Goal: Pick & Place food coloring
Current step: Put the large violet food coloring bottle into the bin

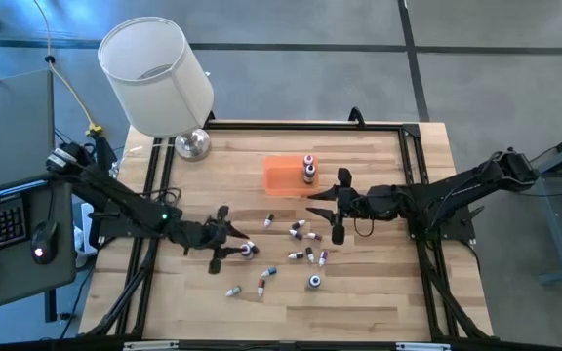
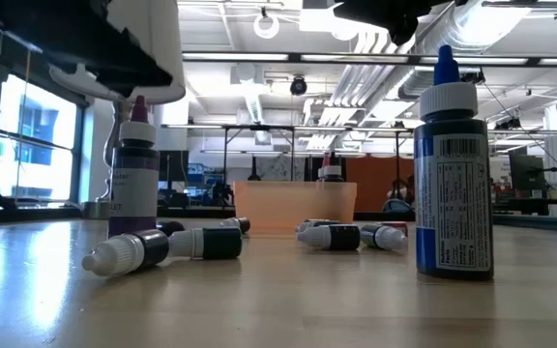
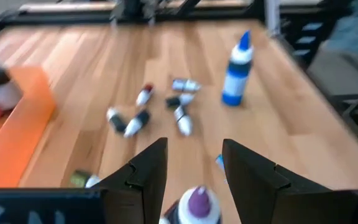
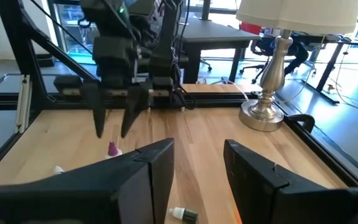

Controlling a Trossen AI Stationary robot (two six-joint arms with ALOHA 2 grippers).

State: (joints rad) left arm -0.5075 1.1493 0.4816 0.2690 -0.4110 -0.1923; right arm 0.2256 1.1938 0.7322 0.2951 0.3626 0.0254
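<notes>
left gripper [image 1: 234,244] above purple-capped bottle [image 3: 198,202] — upright

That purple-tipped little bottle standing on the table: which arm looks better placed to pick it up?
The left. Its gripper is already above the purple-tipped bottle, while the right gripper hovers farther off, near the orange tray.

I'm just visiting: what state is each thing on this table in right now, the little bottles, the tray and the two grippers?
Left gripper: right over the purple bottle.
Purple bottle: upright.
Right gripper: open, empty.
Blue bottle: upright, standing alone.
Orange tray: holds two standing bottles.
Other small bottles: lying on their sides on the table.
</notes>
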